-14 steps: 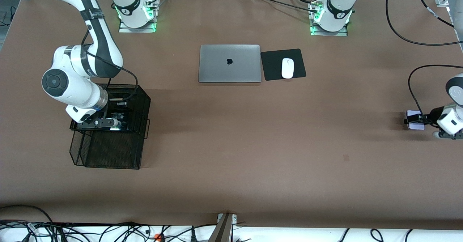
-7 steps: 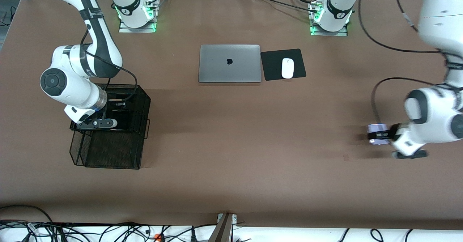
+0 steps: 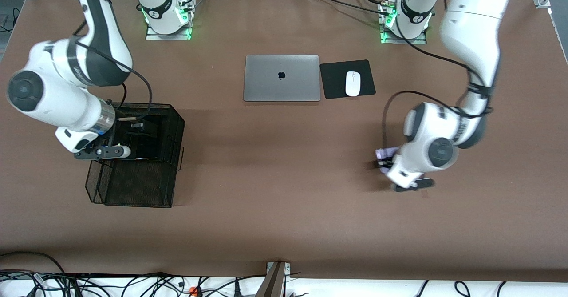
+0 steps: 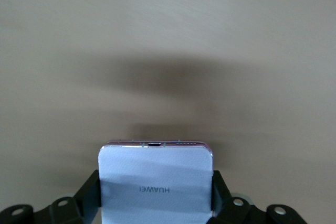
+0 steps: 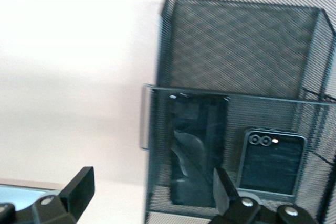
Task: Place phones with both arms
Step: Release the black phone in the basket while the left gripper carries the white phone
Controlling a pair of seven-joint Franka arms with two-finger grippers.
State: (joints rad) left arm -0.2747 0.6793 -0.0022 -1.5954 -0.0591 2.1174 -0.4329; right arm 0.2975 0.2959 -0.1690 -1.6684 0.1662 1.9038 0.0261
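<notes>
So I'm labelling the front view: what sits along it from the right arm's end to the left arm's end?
Black mesh basket → silver laptop → black mouse pad → white mouse → lavender phone, held in the left gripper.
</notes>
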